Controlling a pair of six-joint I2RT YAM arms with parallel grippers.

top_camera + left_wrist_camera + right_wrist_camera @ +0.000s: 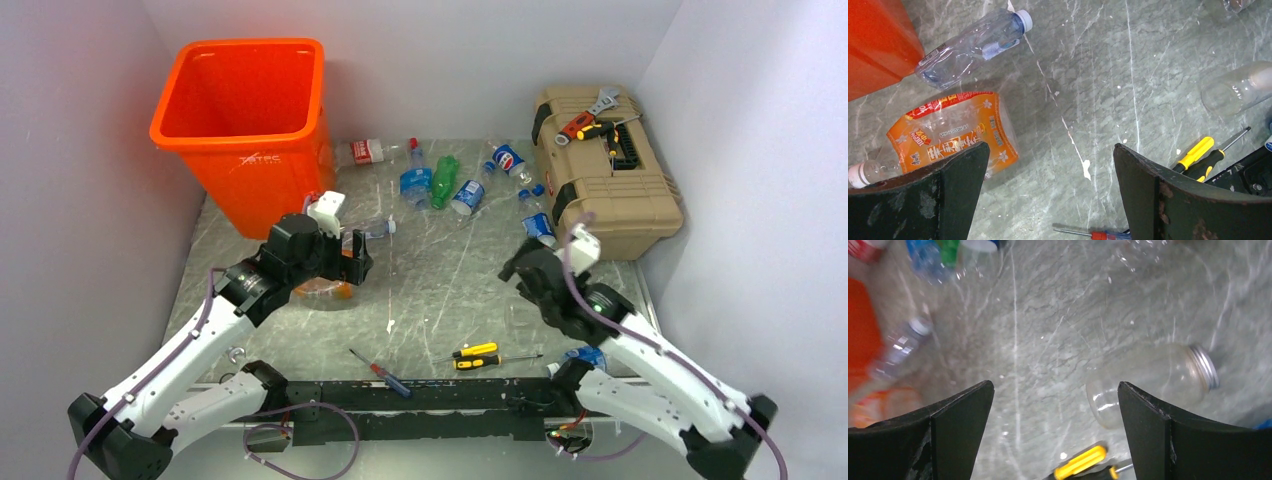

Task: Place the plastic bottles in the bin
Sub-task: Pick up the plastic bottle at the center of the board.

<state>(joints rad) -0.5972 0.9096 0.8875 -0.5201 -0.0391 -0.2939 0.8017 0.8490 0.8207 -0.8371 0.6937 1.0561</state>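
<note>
Grey marbled tabletop (440, 290) between white walls, orange bin (245, 120) at far left, left gripper (1050, 150) with jaws wide apart over an orange-labelled bottle (953, 132) beside the bin, more bottles (416, 183) scattered mid-table — right gripper (1055, 385) likewise spread wide, empty, tan toolbox (605, 170) far right.

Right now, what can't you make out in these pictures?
- Top view: the floor of the bin, behind its near wall; its white lettering, too small to read.
- Top view: the orange-labelled bottle, mostly under the left arm.
- Right wrist view: a small bottle at the left, blurred.
- Left wrist view: a clear container, cut off at the right edge.
</note>
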